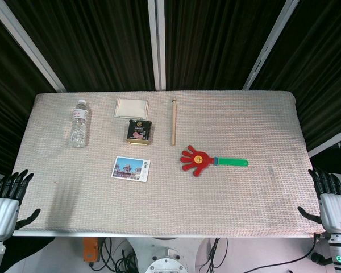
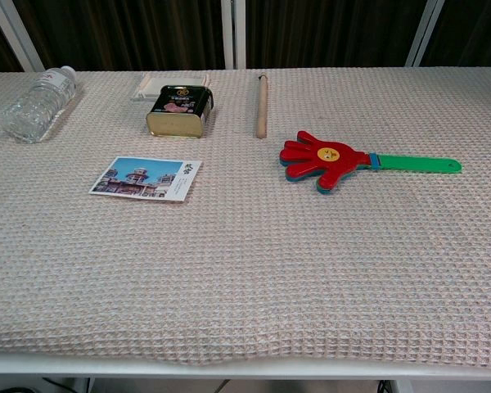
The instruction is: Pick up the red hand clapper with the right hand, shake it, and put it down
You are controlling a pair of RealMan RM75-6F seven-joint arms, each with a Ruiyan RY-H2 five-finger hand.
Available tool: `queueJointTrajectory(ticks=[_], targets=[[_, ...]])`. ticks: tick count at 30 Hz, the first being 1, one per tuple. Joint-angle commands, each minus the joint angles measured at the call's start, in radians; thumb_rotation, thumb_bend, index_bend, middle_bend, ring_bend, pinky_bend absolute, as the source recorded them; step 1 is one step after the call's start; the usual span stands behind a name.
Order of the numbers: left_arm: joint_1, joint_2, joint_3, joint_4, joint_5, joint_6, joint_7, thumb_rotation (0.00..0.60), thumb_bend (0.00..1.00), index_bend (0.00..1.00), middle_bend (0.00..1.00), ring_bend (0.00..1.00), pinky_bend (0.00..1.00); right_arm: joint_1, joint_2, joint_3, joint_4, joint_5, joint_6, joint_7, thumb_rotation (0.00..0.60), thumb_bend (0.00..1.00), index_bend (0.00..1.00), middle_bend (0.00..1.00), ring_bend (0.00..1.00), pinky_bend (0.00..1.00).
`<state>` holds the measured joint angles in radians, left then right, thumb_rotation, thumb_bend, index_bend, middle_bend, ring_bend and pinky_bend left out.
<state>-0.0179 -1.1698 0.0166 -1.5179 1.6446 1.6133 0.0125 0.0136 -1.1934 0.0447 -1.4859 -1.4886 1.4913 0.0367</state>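
- Right hand [image 1: 334, 209] waited at the tabletop's edge, fingers spread, empty.
- Clapper [image 1: 211, 161] lay ahead-left, green handle [image 1: 233, 162] pointing toward that hand's side.

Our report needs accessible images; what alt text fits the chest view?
A red hand clapper with a green handle lies flat on a woven table cover, right of center. Behind it lie a wooden stick, tin and water bottle, with a postcard to the clapper's left.
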Motion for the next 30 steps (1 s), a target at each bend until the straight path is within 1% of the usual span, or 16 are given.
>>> queueJointTrajectory(ticks=[1, 11, 17, 20, 24, 26, 30], targets=[[0.0, -0.001, 0.0, 0.0, 0.0, -0.001, 0.0, 0.6, 0.18, 0.04, 0.0, 0.0, 0.0, 0.0, 0.0, 0.0, 0.001, 0.0, 0.0, 0.001, 0.6, 0.04, 0.0, 0.0, 0.0, 0.0], [-0.001, -0.002, 0.0, 0.0, 0.002, 0.0, 0.003, 0.6, 0.18, 0.04, 0.0, 0.0, 0.0, -0.001, -0.002, 0.001, 0.008, 0.001, 0.001, 0.007, 0.6, 0.04, 0.0, 0.0, 0.0, 0.0], [0.0, 0.002, -0.001, 0.001, -0.003, -0.002, 0.001, 0.6, 0.18, 0.04, 0.0, 0.0, 0.0, 0.031, 0.006, 0.013, -0.01, -0.003, -0.031, -0.019, 0.6, 0.04, 0.0, 0.0, 0.0, 0.0], [-0.003, 0.001, -0.002, 0.0, -0.004, -0.005, -0.002, 0.6, 0.18, 0.04, 0.0, 0.0, 0.0, 0.065, 0.021, 0.023, -0.046, -0.006, -0.07, -0.051, 0.6, 0.04, 0.0, 0.0, 0.0, 0.0], [-0.007, -0.004, -0.001, 0.005, -0.004, -0.013, -0.001, 0.6, 0.18, 0.04, 0.0, 0.0, 0.0, 0.126, 0.039, 0.045, -0.114, 0.005, -0.143, -0.129, 0.6, 0.04, 0.0, 0.0, 0.0, 0.0], [-0.009, -0.006, -0.002, 0.006, -0.005, -0.017, -0.003, 0.6, 0.18, 0.04, 0.0, 0.0, 0.0, 0.155, 0.042, 0.058, -0.149, 0.023, -0.183, -0.166, 0.6, 0.04, 0.0, 0.0, 0.0, 0.0], [-0.018, -0.01, -0.002, 0.008, 0.003, -0.025, -0.003, 0.6, 0.18, 0.04, 0.0, 0.0, 0.0, 0.242, 0.034, 0.097, -0.218, 0.104, -0.306, -0.26, 0.6, 0.07, 0.0, 0.0, 0.0, 0.0]])
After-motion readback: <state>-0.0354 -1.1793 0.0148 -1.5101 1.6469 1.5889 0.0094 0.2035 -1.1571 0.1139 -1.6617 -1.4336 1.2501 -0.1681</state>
